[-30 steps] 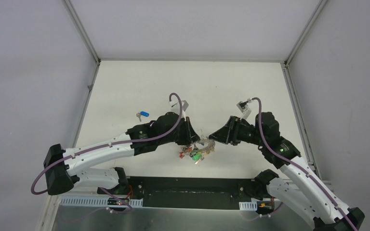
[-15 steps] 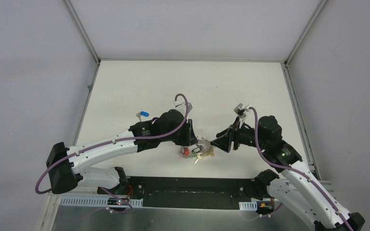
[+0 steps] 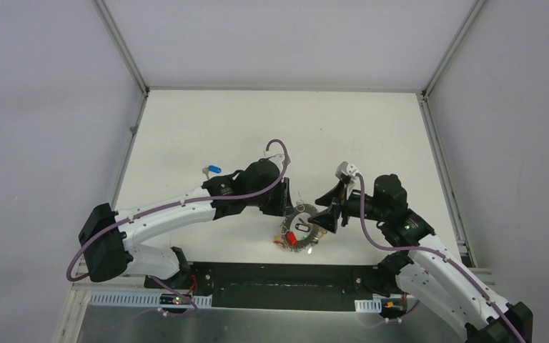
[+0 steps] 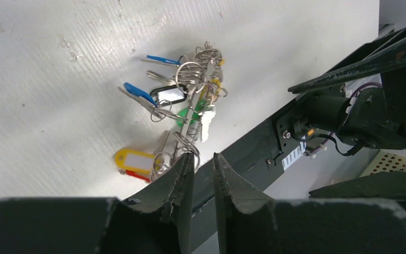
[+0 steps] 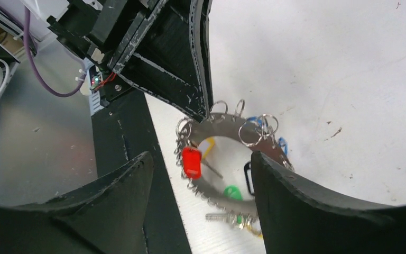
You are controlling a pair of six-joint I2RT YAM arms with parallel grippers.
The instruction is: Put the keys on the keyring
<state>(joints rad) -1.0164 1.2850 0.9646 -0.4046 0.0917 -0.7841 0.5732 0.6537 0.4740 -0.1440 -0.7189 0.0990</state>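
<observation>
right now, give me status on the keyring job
Left fingers opening at keyring rim. Right fingers open, facing it. Blue-tagged key loose on table beyond left arm. No obstruction seen.

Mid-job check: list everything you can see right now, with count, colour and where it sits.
keyring: one, silvery, near the table's front edge, between the two grippers.
tagged keys: several strung on the keyring, exact count unclear; red, green, yellow, blue and black tags.
loose key: one, blue tag, lying on the table beyond the left arm.
table: one, white.
base plate: one, black, along the near edge.
left gripper: black, jaws nearly closed at the keyring's rim; grip unclear.
right gripper: black, open, facing the keyring.
</observation>
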